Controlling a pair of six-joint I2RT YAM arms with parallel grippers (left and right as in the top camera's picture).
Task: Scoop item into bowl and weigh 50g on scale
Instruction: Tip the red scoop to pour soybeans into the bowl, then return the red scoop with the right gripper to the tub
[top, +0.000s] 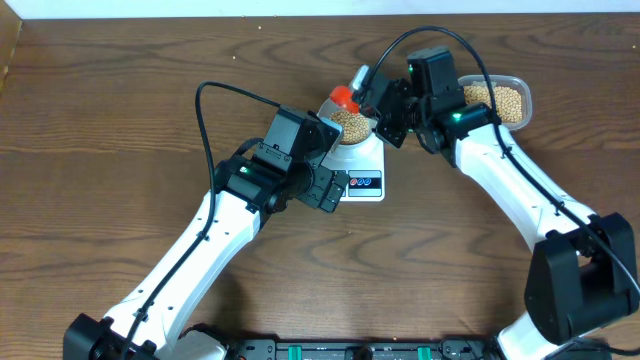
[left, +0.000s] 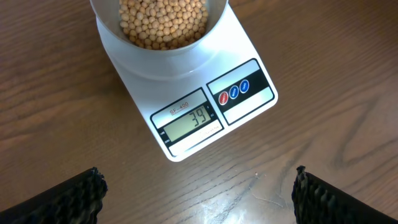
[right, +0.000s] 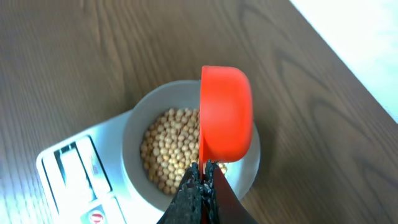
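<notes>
A small pale bowl (top: 352, 134) (left: 161, 59) (right: 130, 137) stands on the white scale (top: 362, 184) (left: 249, 102) (right: 68, 168). It holds a layer of tan beans (top: 349, 120) (left: 161, 22) (right: 171, 149). The scale's display (left: 189, 118) reads 39. My right gripper (top: 374, 102) (right: 203, 167) is shut on the handle of a red scoop (top: 344, 97) (right: 227, 112). The scoop is tipped on its side over the bowl's back half. My left gripper (top: 331, 190) (left: 198, 180) stands open over bare table just in front of the scale, holding nothing.
A clear plastic tub (top: 497, 100) with more beans sits at the back right, behind the right arm. The wooden table's far edge meets a white surface (right: 367, 37) close behind the bowl.
</notes>
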